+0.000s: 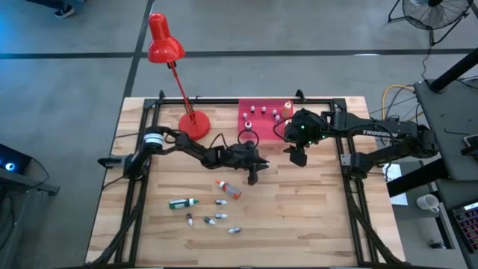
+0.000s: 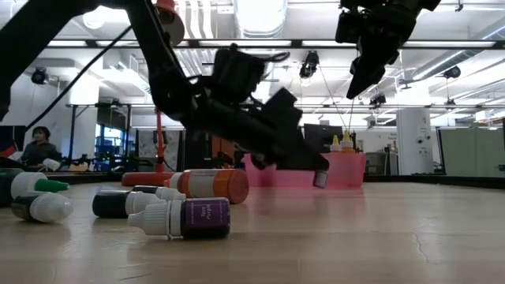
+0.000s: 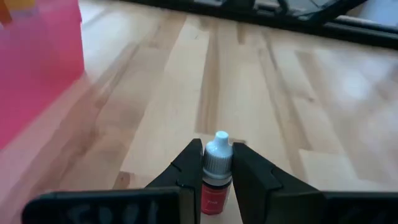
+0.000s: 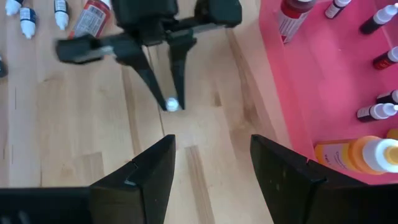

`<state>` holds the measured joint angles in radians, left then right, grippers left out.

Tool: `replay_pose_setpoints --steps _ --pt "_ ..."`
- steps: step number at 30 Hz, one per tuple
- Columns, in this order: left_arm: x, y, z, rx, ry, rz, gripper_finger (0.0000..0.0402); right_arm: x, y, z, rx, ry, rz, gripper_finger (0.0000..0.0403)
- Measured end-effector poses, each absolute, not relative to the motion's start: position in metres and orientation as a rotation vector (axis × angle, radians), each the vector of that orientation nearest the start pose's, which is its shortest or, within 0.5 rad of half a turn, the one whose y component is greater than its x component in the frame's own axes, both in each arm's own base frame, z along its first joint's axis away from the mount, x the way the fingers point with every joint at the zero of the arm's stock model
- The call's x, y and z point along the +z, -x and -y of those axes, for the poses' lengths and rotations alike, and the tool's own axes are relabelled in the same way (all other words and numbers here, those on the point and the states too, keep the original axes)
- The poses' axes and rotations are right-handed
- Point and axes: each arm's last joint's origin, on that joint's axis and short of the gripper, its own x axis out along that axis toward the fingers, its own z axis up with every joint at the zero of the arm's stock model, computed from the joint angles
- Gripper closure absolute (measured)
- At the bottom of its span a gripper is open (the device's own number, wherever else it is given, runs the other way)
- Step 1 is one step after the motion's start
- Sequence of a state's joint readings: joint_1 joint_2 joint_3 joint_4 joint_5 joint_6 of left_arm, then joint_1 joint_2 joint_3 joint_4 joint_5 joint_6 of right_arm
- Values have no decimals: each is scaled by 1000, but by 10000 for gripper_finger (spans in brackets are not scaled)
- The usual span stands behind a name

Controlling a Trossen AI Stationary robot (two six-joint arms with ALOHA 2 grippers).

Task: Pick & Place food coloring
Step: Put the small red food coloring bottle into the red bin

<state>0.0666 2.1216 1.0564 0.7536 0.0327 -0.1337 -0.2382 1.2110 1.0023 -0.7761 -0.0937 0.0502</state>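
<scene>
My left gripper (image 1: 252, 177) is low over the table's middle, shut on a small food coloring bottle (image 3: 216, 177) with a whitish cap and red label. My right gripper (image 1: 298, 158) hangs open and higher up beside the pink tray (image 1: 261, 133), with nothing between its fingers (image 4: 149, 177). Several more food coloring bottles lie on their sides on the wood nearer the front: an orange-red one (image 1: 228, 189), a dark green one (image 1: 181, 202) and small whitish ones (image 1: 221, 217). Other bottles (image 4: 379, 18) stand in the tray. My left gripper pinches the small bottle by the cap (image 3: 217, 169) between its two fingers. The fingers slant down toward the table and lie across the bottle. The cap's tip sticks up above the fingertips. I cannot tell whether the bottle touches the wood.
A red desk lamp (image 1: 166, 45) stands with its base (image 1: 194, 124) at the far left, next to the tray. Bare wood lies on the table's right half and between the gripper and the tray. A black frame rail (image 1: 224, 99) runs along the far edge.
</scene>
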Motion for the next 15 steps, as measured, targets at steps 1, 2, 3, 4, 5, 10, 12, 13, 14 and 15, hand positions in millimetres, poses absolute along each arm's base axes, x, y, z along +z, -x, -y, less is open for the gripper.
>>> replay_pose_setpoints --steps 1,2,3,4,5,10,12,13,14,15 --pt "110 -422 -27 57 149 -315 358 278 -227 52 -157 -209 -969 202" --pt "107 -423 -27 58 152 -318 358 278 -227 52 -157 -209 -970 202" --pt "106 -424 -28 58 154 -317 358 278 -227 52 -158 -210 -970 202" --pt "106 -424 -28 58 154 -317 358 278 -227 52 -157 -209 -970 202" --pt "106 -425 -27 57 154 -317 358 278 -227 52 -157 -209 -970 202" --pt "104 -425 -27 57 157 -325 357 278 -227 52 -158 -206 -972 202" --pt "104 -424 -27 58 158 -335 357 277 -227 52 -157 -203 -972 202" --pt "104 -424 -27 58 158 -344 357 277 -227 52 -158 -203 -973 202" --pt "106 -423 -27 59 158 -354 357 277 -227 52 -157 -203 -973 202" --pt "106 -423 -27 60 159 -365 356 277 -227 52 -157 -202 -973 202"
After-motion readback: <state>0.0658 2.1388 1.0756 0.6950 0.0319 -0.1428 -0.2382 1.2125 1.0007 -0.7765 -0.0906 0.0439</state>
